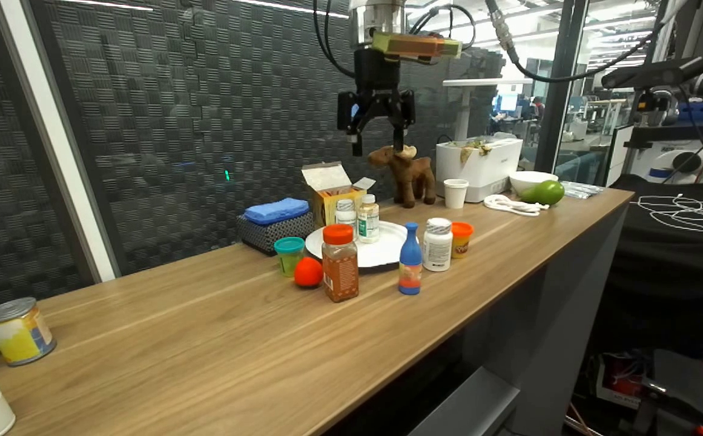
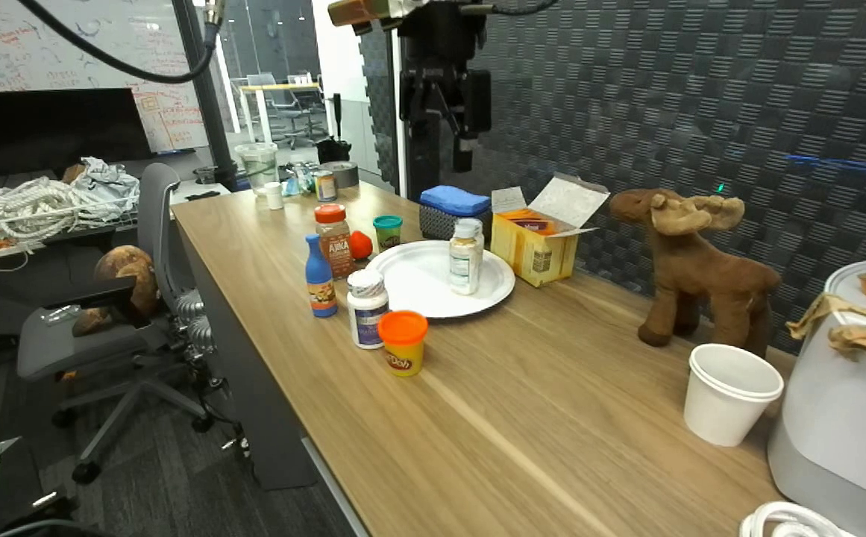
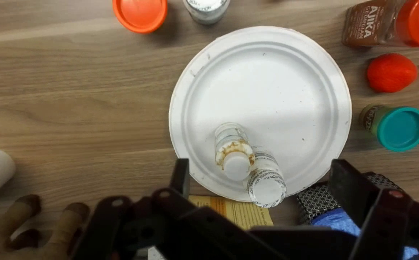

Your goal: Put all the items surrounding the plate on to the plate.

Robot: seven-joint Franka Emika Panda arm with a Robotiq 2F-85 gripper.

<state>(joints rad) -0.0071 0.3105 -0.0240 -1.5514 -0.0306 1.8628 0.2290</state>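
Pincer (image 1: 378, 144), upper centre in an exterior view: jaws apart, nothing held. Judged between placements; next move calls for lowering over another outlying item. Wrist view: round white plate (image 3: 263, 108), mid-frame, specked, bearing two upright white-capped bottles (image 3: 234, 151) on its lower half. Outside it: orange-lidded tub (image 3: 140, 14) and white bottle (image 3: 206, 11), top; red-lidded jar (image 3: 389, 23), red ball (image 3: 392, 73), teal-lidded tub (image 3: 395, 128), right; blue bottle (image 1: 410, 260), mid-frame in an exterior view.

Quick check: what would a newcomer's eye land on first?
Probably the white plate, two bottles standing on it, with the blue bottle and orange-red jar in front in an exterior view. Above hangs the open gripper, holding nothing. The brown stuffed moose stands beside the white cup.
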